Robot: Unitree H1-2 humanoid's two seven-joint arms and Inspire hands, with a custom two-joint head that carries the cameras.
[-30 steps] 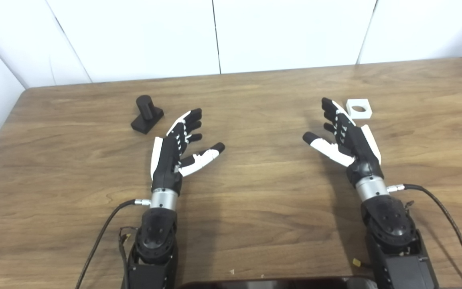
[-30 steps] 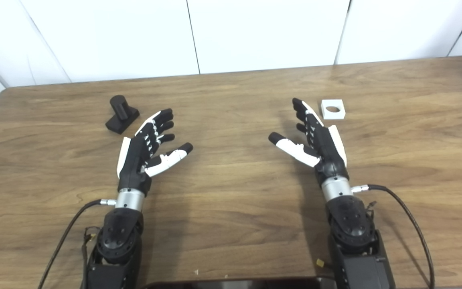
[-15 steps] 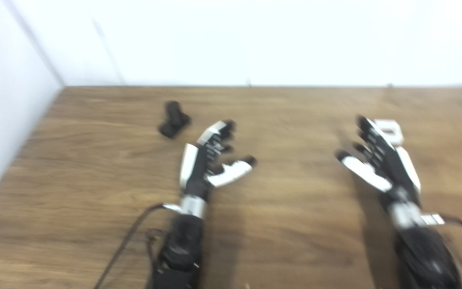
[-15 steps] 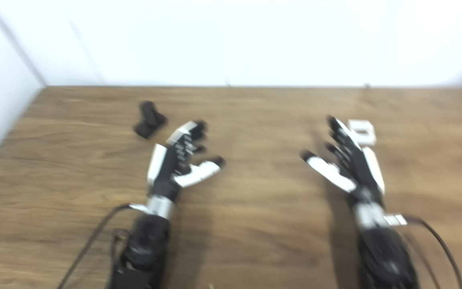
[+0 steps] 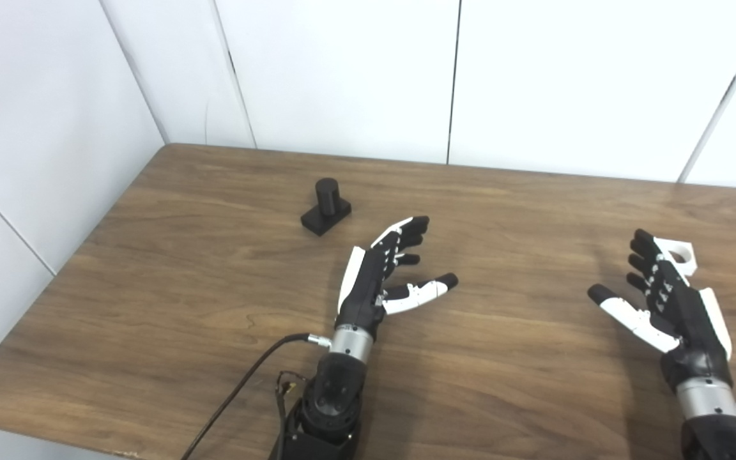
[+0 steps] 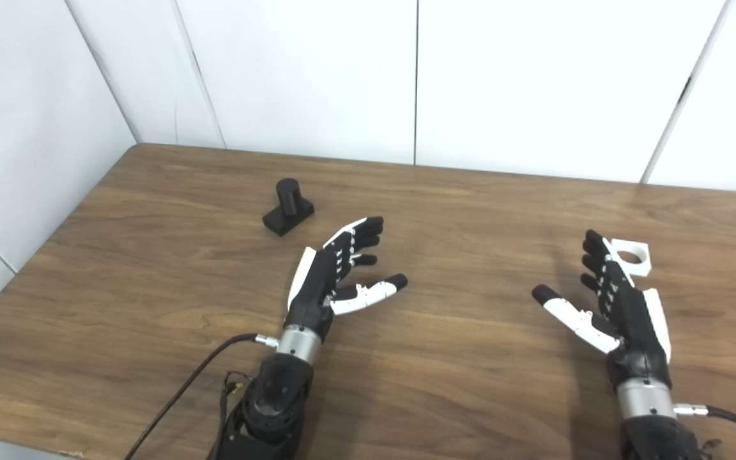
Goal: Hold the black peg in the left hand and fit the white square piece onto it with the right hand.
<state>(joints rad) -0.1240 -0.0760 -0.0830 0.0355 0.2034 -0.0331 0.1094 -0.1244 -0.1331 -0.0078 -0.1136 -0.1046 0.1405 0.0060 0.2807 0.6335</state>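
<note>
Both hands hover low over the wooden table [image 5: 151,268] with nothing in them, so neither part is picked up yet. The left hand [image 5: 377,278], at centre frame, has its fingers spread and released, angled away from the black peg [image 5: 326,206], which stands upright on its base up and to the left, apart from the fingertips. The right hand [image 6: 620,306], at the lower right, is likewise spread and empty, its fingertips just beside the white square piece [image 6: 631,257], which lies flat with its round hole facing up. Each part sits on its own hand's side, which suits a short reach. Bare wood lies between the hands, and both parts are well inside the table's edges.
</note>
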